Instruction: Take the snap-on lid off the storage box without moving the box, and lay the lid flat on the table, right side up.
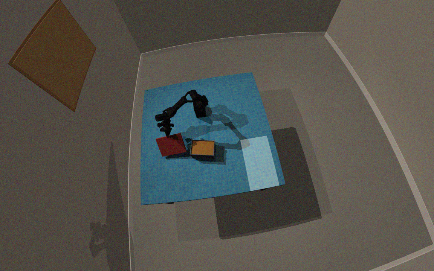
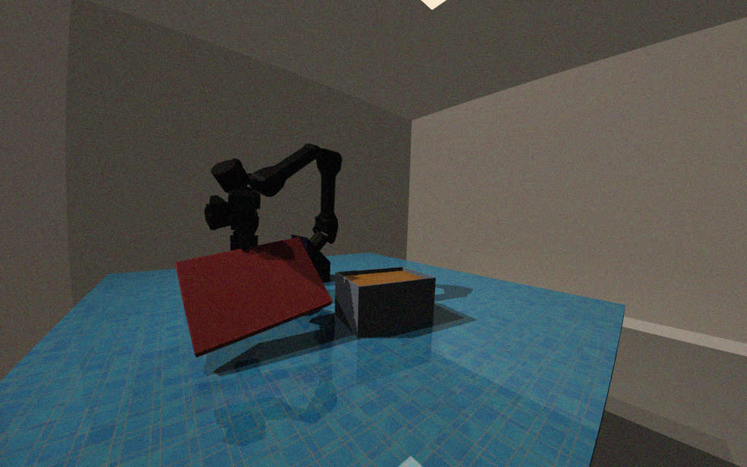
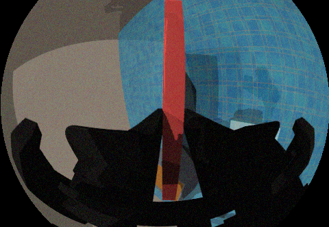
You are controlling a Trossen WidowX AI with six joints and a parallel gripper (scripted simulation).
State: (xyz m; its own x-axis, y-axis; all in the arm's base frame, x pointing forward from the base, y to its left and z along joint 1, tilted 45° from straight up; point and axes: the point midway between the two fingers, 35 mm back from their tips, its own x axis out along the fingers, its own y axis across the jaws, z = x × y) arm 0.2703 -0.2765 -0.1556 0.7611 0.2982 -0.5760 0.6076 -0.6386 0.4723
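The red lid (image 1: 171,146) (image 2: 251,296) (image 3: 174,66) is off the box and hangs steeply tilted to the box's left in the top and exterior views, its lower edge a little above the table. My gripper (image 1: 168,135) (image 3: 172,113) is shut on the lid's upper edge; in the exterior view the fingertips are hidden behind the lid. In the wrist view the lid shows edge-on between the fingers. The dark grey storage box (image 1: 205,157) (image 2: 395,306) stands upright and open, with an orange inside, close beside the lid's right corner.
The blue checked table (image 1: 164,181) (image 2: 451,400) carries the box, the lid's shadow and the arm's base (image 1: 200,109) behind them. A bright light patch (image 1: 260,165) lies on the table's right part. An orange-brown panel (image 1: 56,54) is on the left wall.
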